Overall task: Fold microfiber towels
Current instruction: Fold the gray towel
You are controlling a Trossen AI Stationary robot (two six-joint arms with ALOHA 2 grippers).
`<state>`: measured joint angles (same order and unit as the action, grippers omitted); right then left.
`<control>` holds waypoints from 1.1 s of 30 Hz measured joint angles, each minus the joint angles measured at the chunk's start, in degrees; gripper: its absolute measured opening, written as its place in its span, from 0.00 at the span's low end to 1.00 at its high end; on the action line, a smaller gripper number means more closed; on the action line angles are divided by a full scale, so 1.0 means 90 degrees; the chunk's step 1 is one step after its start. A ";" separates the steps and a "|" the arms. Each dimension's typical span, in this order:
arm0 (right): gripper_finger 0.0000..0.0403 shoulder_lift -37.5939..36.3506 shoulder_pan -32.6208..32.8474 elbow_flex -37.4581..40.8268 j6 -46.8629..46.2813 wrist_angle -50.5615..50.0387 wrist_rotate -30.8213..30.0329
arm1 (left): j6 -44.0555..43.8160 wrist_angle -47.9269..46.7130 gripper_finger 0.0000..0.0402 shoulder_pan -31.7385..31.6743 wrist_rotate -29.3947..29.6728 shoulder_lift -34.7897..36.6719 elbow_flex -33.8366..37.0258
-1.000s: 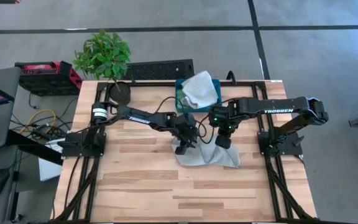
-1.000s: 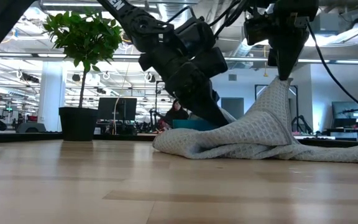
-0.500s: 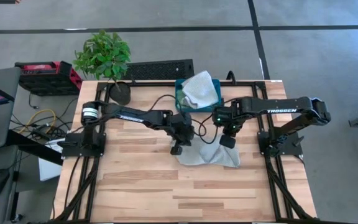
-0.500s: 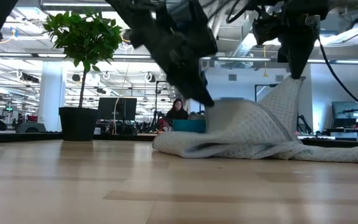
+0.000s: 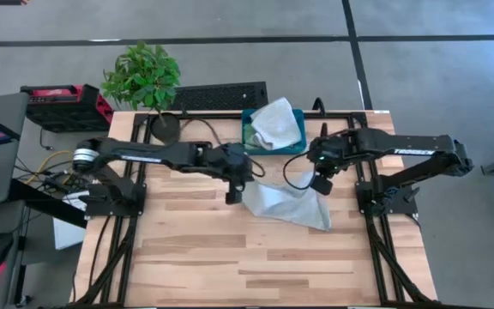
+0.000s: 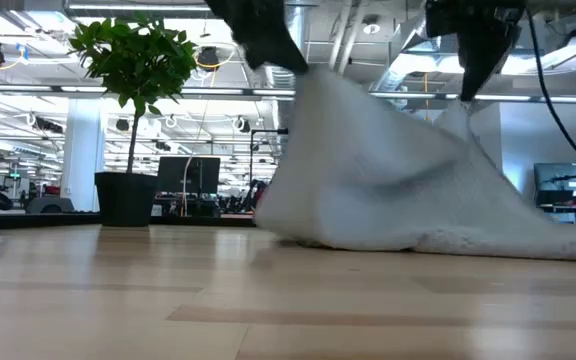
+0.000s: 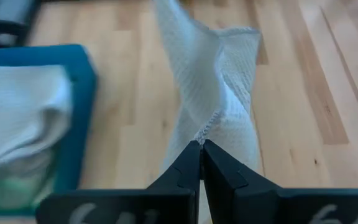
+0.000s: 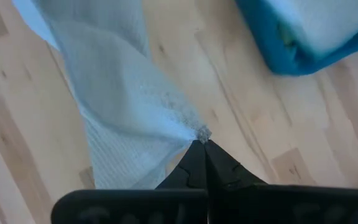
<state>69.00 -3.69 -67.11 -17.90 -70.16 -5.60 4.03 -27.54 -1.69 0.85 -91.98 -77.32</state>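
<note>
Near the middle of the wooden table point(image 5: 187, 249), just in front of the teal bin point(image 5: 249, 137), a pale grey towel point(image 5: 290, 202) hangs stretched between the two arms. The left gripper point(image 5: 231, 196) is pinched shut on one corner of the towel; in the left wrist view its two dark fingers point(image 7: 191, 171) meet with a stitched edge of the cloth point(image 7: 219, 106) caught between them. The right gripper point(image 5: 322, 184) is likewise clamped on another corner, and the right wrist view shows the cloth point(image 8: 123, 118) drawn to a point at its closed fingertips point(image 8: 201, 158).

In the low view the towel point(image 6: 388, 190) is lifted off the table on both held corners, sloping down from the left gripper at the upper middle toward the right, where its lower edge lies on the wood. The high view shows the far part of the towel spread on the table toward the right arm's base.

Behind the grippers the teal bin holds more towels point(image 5: 277, 124), heaped above its rim; the left wrist view shows a light cloth point(image 7: 17, 112) lying inside it. A potted plant point(image 5: 142, 77) stands at the table's back left corner.
</note>
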 joint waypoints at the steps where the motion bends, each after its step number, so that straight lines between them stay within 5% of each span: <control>1: 0.01 -0.0085 -0.0011 0.0000 -0.0024 0.0055 -0.0056 | -0.0082 -0.0069 0.00 0.0050 0.0194 0.0167 0.0000; 11: 0.01 -0.0464 -0.0043 -0.0751 -0.0170 0.0880 -0.0320 | -0.0734 -0.0931 0.00 0.0310 0.2092 0.1610 -0.0323; 19: 0.00 -0.0242 -0.0483 -0.1817 0.0621 0.1167 -0.1090 | 0.0670 -0.1043 0.00 0.0317 0.3448 0.1809 -0.1256; 26: 0.00 -0.0239 -0.0070 -0.2623 0.0538 0.0681 -0.1105 | 0.0922 -0.1557 0.00 0.0601 0.3447 0.1750 -0.2308; 33: 0.01 -0.0105 0.0830 -0.2623 -0.0356 -0.0748 -0.0864 | -0.0728 -0.3246 0.00 0.1389 0.3181 0.1652 -0.2324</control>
<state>68.06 3.78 -90.72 -21.10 -76.89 -13.37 -2.52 -56.76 10.80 29.48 -77.11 -98.24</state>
